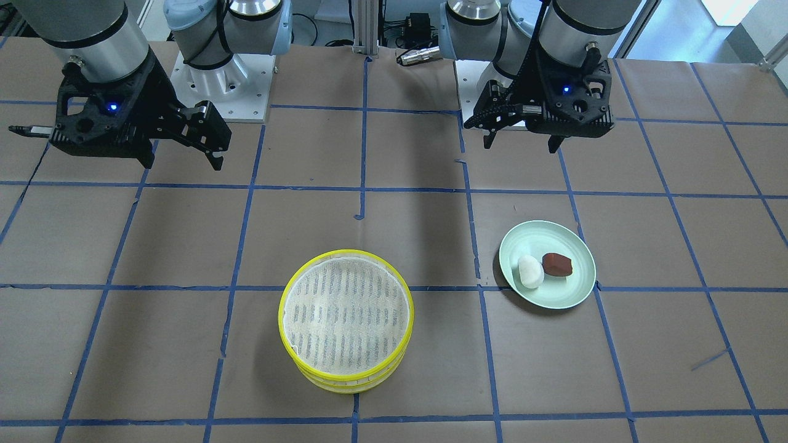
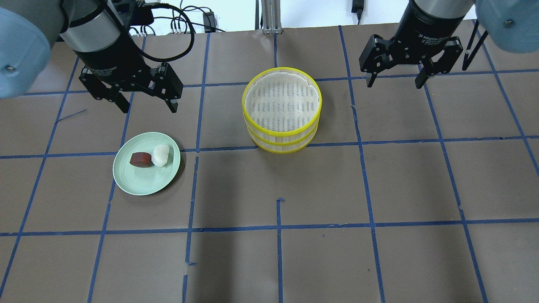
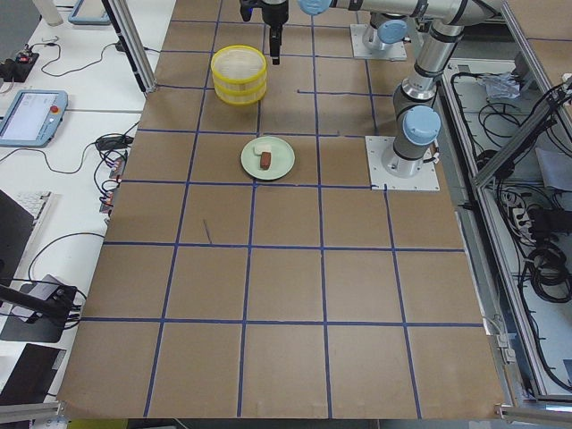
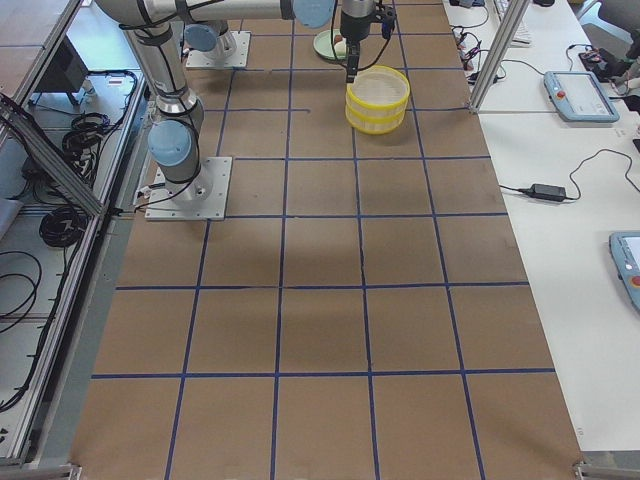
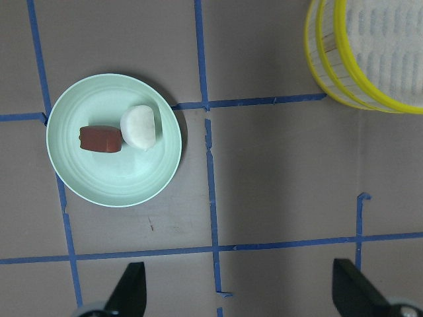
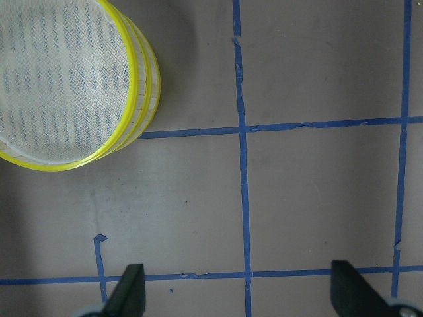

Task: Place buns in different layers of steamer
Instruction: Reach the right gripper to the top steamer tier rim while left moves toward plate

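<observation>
The steamer [image 2: 281, 142] stands as a stack of two yellow-rimmed layers; its top mesh is bare. It also shows in the front view [image 1: 345, 380] and both wrist views [image 5: 328, 72] [image 6: 149, 79]. The white bun [image 2: 160, 155] and the reddish-brown bun [image 2: 140, 159] lie side by side on a pale green plate [image 2: 143, 182], as the left wrist view shows: brown bun, white bun. My left gripper [image 2: 148, 108] hangs open and empty above the table beyond the plate. My right gripper [image 2: 394, 83] hangs open and empty to the right of the steamer.
The table is brown paper with a blue tape grid. The plate [image 1: 561, 296] sits apart from the steamer, on my left side. The arm bases [image 1: 215, 80] stand at the table's robot edge.
</observation>
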